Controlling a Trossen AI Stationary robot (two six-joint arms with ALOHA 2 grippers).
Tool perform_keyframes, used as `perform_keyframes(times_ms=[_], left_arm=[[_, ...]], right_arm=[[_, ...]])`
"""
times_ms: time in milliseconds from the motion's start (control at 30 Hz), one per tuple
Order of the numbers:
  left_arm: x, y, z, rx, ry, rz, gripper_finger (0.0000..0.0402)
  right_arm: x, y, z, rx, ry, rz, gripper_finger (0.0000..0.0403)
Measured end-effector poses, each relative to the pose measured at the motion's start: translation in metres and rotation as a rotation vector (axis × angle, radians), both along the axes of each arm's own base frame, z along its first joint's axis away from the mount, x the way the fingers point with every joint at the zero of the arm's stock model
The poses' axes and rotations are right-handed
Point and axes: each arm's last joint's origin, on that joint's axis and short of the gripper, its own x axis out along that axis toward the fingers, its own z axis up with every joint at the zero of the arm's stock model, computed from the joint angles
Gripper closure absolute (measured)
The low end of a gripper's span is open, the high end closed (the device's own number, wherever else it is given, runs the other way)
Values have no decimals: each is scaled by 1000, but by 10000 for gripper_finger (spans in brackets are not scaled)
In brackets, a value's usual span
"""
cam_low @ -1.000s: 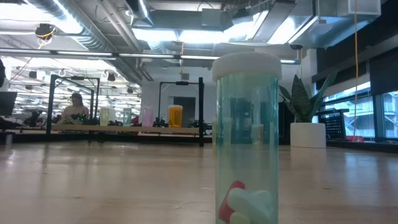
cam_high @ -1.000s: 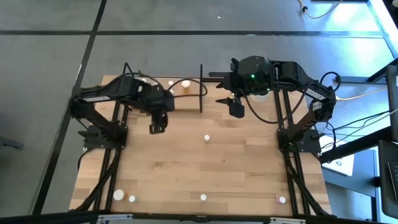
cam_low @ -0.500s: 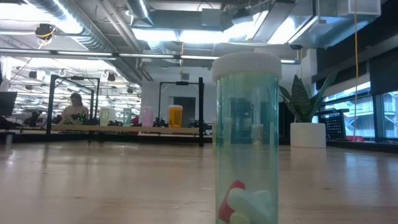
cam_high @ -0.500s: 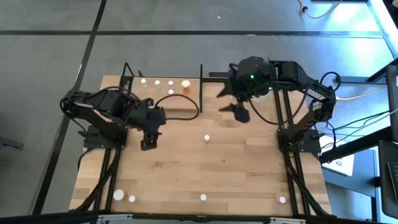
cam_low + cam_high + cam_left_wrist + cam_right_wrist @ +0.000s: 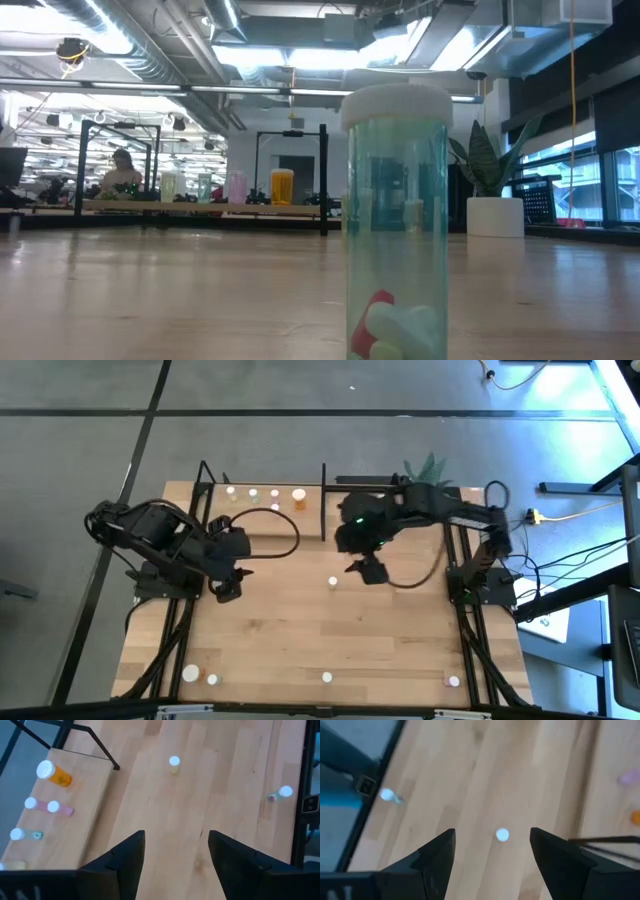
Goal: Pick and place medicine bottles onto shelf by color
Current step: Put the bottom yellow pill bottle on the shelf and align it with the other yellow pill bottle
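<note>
The shelf [image 5: 262, 510] stands at the table's far left and carries several medicine bottles: an orange one [image 5: 55, 774], pink ones [image 5: 50, 807] and a green one [image 5: 25, 835]. A white-capped bottle [image 5: 333, 581] stands alone mid-table. My right gripper [image 5: 372, 570] hovers open just right of it, and its wrist view shows the cap [image 5: 502, 835] ahead of the fingers. My left gripper [image 5: 228, 588] hangs open near the shelf's front, with nothing between its fingers. More bottles [image 5: 327, 677] stand along the near edge, one close to the low camera [image 5: 395, 220].
A white plant pot [image 5: 495, 215] with green leaves [image 5: 430, 465] stands at the far right. The shelf's black upright bar [image 5: 323, 500] rises between shelf and pot. Bottles stand near the front corners [image 5: 190, 673] [image 5: 454, 681]. Bare wood [image 5: 300, 630] lies between the arms.
My left gripper has drawn away from the shelf toward the table's near and left edges, turning as it went. My right gripper has swung from beside the plant pot toward the near edge and down, ending beside the mid-table bottle. No bottle has moved.
</note>
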Motion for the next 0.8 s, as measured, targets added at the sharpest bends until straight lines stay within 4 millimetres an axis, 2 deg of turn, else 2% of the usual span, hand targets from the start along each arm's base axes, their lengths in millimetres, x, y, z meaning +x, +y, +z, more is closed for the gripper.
perform_keyframes(times_ms=[267, 467, 667, 800], left_arm=[[-6, 0, 3, 5, -16, -14, 189], [-6, 0, 3, 17, -13, -30, 189], [-5, 0, 3, 22, -11, -36, 191], [-5, 0, 3, 22, -11, -37, 189]], right_arm=[[39, -1, -49, -38, 147, 66, 144], [54, -2, -72, -46, 209, 88, 144], [46, -1, -105, -4, 346, 93, 144], [34, 0, -129, 42, 348, 21, 144]])
